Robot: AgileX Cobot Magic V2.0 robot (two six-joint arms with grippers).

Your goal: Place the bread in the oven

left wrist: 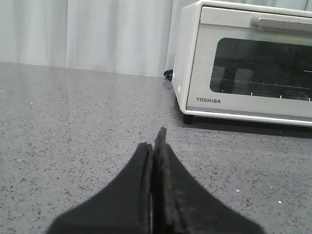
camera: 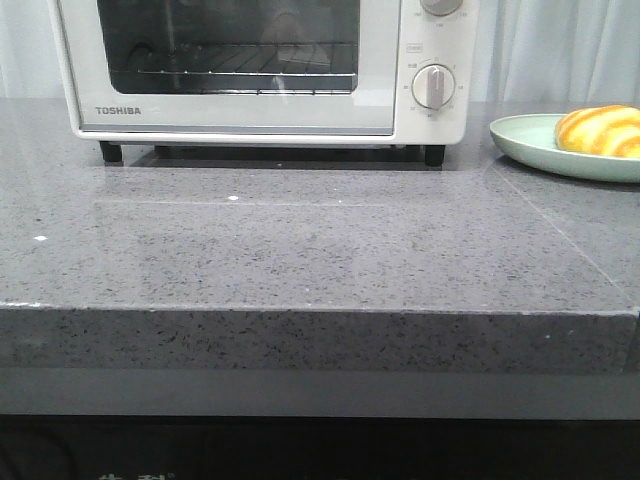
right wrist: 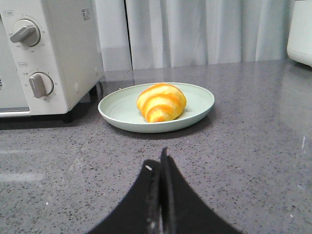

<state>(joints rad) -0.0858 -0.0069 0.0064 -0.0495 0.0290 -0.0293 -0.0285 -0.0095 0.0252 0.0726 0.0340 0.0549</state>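
Note:
The white Toshiba oven [camera: 250, 70] stands at the back of the grey counter with its glass door closed; it also shows in the left wrist view [left wrist: 243, 63] and the right wrist view [right wrist: 48, 53]. The golden striped bread [camera: 600, 130] lies on a pale green plate [camera: 530, 145] at the right, also seen in the right wrist view [right wrist: 161, 102]. My left gripper [left wrist: 155, 141] is shut and empty, low over the counter, left of the oven's front. My right gripper [right wrist: 160, 161] is shut and empty, a short way in front of the plate [right wrist: 200, 100]. Neither arm shows in the front view.
The oven has two round dials [camera: 434, 87] on its right side and a handle [left wrist: 282, 23] along the door's top. A white appliance [right wrist: 301, 34] stands at the counter's far right. White curtains hang behind. The counter's front edge [camera: 320, 312] runs across.

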